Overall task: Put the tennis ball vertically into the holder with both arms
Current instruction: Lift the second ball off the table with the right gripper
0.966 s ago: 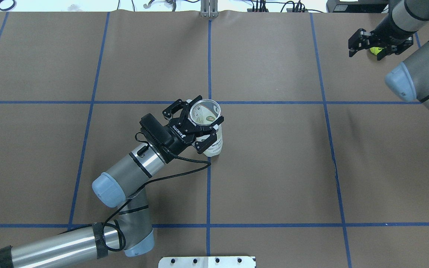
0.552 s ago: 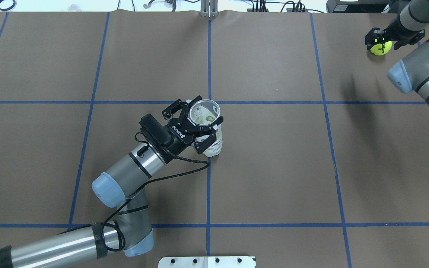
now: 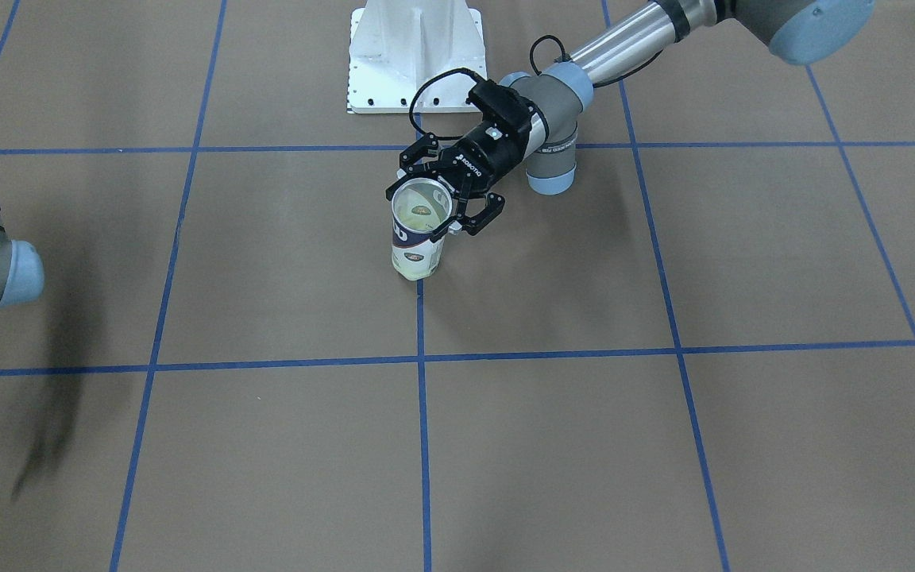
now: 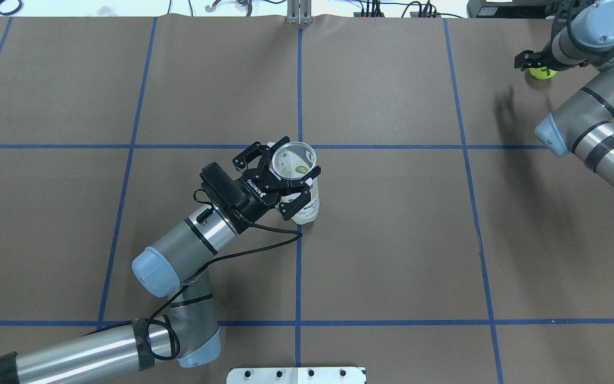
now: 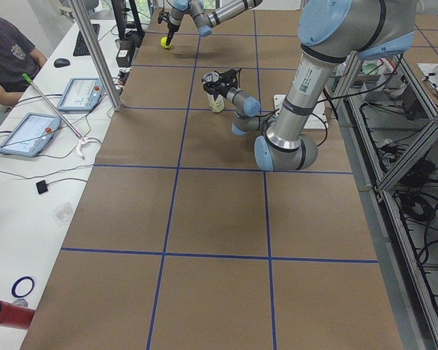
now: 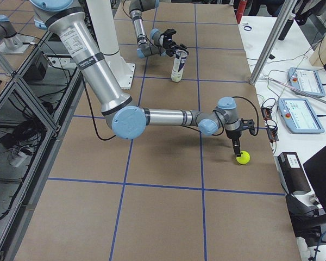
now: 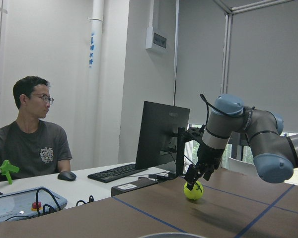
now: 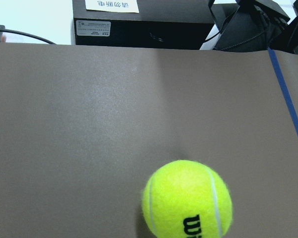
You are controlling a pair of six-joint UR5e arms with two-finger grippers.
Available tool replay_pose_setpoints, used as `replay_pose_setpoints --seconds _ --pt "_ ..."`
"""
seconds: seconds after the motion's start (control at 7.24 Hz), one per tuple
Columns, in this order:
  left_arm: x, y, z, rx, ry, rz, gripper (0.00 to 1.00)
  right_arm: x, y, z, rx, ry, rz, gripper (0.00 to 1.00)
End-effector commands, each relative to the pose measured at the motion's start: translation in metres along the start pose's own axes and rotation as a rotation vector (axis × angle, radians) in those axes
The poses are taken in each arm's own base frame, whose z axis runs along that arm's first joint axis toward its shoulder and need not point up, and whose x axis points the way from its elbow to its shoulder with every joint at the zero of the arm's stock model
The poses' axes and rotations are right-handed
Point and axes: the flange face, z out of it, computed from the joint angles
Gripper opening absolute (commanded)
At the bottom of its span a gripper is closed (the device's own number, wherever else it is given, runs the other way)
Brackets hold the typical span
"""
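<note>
The ball [image 6: 242,157] sits at the table's far right corner, directly under the down-pointing right claw [image 7: 195,179]; it is wide open. The left claw [image 4: 293,158] pinches the can [image 3: 418,250] upright mid-table, mouth up, well apart.

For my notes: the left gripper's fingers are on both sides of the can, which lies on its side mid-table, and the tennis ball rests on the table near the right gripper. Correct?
Not quite. The can does not lie on its side: it stands upright, open mouth up, as the overhead exterior view shows. The left gripper and the tennis ball are as you say.
</note>
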Motion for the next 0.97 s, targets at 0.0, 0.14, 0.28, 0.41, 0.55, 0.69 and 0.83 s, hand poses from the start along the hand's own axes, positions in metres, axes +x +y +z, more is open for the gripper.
replay_pose_setpoints --seconds 0.0,0.14,0.28,0.41,0.55,0.69,0.83 --pt "0.000 0.000 0.000 0.000 0.000 0.000 0.84 0.007 0.013 0.017 0.042 0.027 0.005 0.97" --pt "0.000 0.000 0.000 0.000 0.000 0.000 0.84 0.008 0.018 0.022 0.057 0.051 -0.007 0.97" --pt "0.000 0.000 -0.001 0.000 0.000 0.000 0.84 0.008 0.018 0.027 0.068 0.074 -0.010 0.97" --pt "0.000 -0.001 -0.001 0.003 0.001 -0.002 0.84 0.010 0.018 0.028 0.076 0.087 -0.009 0.97" --pt "-0.001 -0.001 -0.001 0.002 0.001 -0.001 0.84 0.013 0.016 0.029 0.100 0.111 -0.010 0.97" --pt "-0.001 -0.002 -0.001 0.004 0.000 -0.001 0.84 0.013 0.013 0.028 0.121 0.113 -0.007 0.97" --pt "-0.002 -0.001 -0.002 0.002 -0.001 0.000 0.84 0.014 0.014 0.030 0.134 0.116 -0.006 0.97"
